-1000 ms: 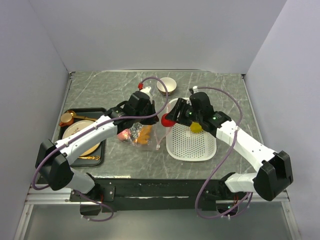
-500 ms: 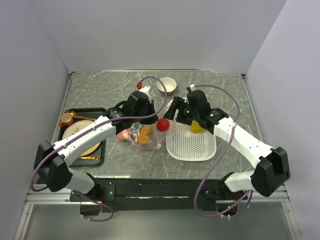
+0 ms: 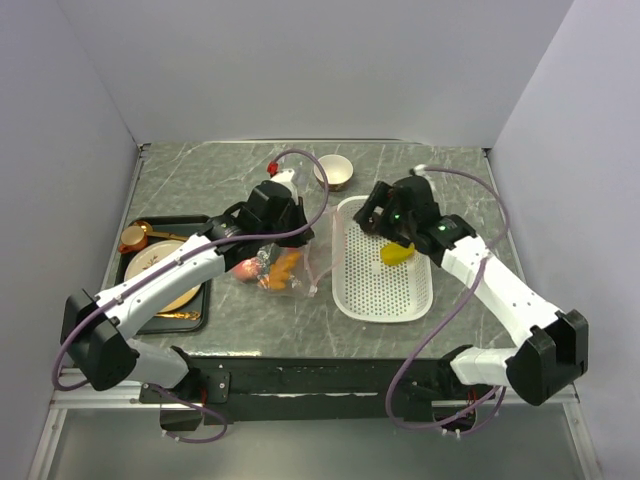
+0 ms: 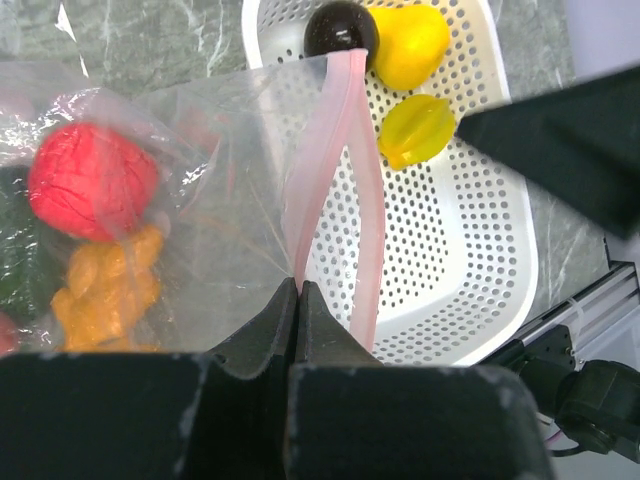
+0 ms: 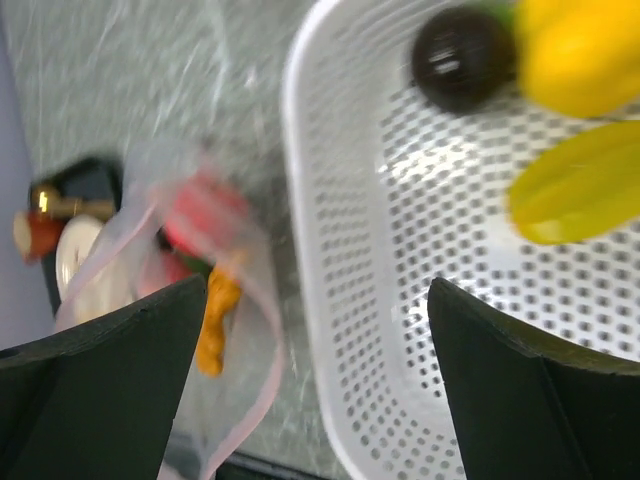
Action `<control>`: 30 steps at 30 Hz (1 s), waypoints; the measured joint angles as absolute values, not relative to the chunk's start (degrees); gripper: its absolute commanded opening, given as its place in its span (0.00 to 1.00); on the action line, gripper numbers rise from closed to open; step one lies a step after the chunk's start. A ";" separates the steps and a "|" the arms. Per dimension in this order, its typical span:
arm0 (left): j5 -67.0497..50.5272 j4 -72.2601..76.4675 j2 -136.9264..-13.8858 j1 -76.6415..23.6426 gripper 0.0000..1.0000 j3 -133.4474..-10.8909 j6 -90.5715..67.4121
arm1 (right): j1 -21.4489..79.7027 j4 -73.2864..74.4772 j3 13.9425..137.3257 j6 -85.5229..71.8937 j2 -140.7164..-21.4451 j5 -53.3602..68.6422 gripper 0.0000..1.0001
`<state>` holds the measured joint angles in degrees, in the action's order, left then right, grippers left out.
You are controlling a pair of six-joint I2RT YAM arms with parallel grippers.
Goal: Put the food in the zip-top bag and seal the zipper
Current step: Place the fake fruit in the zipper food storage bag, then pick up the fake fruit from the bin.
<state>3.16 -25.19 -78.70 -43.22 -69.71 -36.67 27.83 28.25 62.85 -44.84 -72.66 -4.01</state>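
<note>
Food (image 4: 92, 180) inside zip-top bag (image 4: 220, 150); yellow pieces (image 4: 418, 130) in basket (image 4: 470, 260).

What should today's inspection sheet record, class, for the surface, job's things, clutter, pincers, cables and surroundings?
Surface: grey marbled table.
Job's things: zip-top bag holds red fruit, orange piece; zipper unsealed; dark ball, yellow pear, yellow starfruit in white basket.
Clutter: tray of gold dishes, bowl.
Pincers: left pincer shut on bag rim; right pincer open, empty.
Cables: purple cables along arms.
Surroundings: pale walls.
</note>
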 measured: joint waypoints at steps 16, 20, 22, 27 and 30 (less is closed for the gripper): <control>2.42 -24.69 -77.45 -43.22 0.01 -69.43 -36.58 | 17.56 39.35 60.42 -48.99 -78.35 -7.97 1.00; 2.42 -24.71 -77.45 -43.22 0.01 -69.43 -36.56 | 17.02 40.21 60.51 -49.08 -80.71 -8.56 1.00; 2.44 -24.71 -77.45 -43.22 0.01 -69.43 -36.58 | 16.62 40.62 60.88 -49.21 -82.32 -8.69 1.00; 2.42 -24.71 -77.45 -43.22 0.01 -69.43 -36.58 | 16.12 40.27 61.06 -49.45 -85.14 -9.04 1.00; 2.46 -24.75 -77.45 -43.22 0.01 -69.43 -36.58 | 15.99 39.70 61.17 -49.60 -86.08 -9.04 1.00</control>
